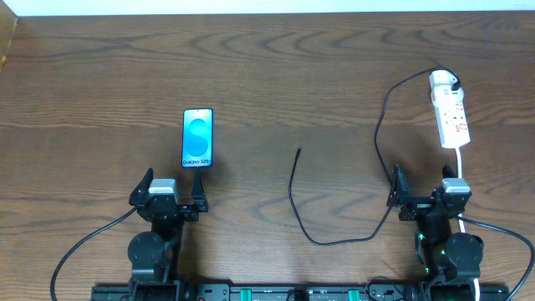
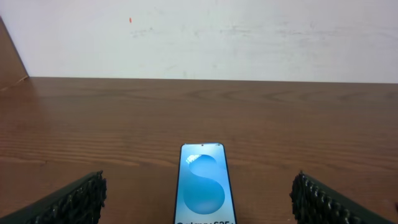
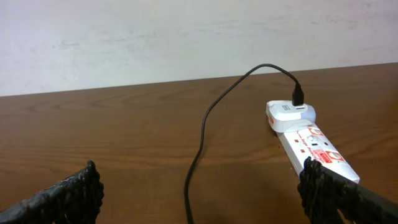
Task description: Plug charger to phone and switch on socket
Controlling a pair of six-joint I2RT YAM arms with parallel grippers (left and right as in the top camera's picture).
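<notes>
The phone (image 1: 198,138) lies flat on the wooden table, blue screen up, just ahead of my left gripper (image 1: 173,186), which is open and empty. From the left wrist the phone (image 2: 203,185) sits centred between the two fingers. The charger (image 1: 380,142) is a thin black cable running from a white plug on the socket (image 1: 450,115) in a loop to its free tip (image 1: 299,151) mid-table. My right gripper (image 1: 421,186) stands open and empty below the socket. In the right wrist view the charger (image 3: 202,140) passes between the fingers and the socket (image 3: 308,140) lies ahead right.
A white cord (image 1: 461,163) leaves the socket toward the right arm's base. Black arm cables (image 1: 84,247) trail at the front left and right. A pale wall (image 2: 199,37) rises behind the table's far edge.
</notes>
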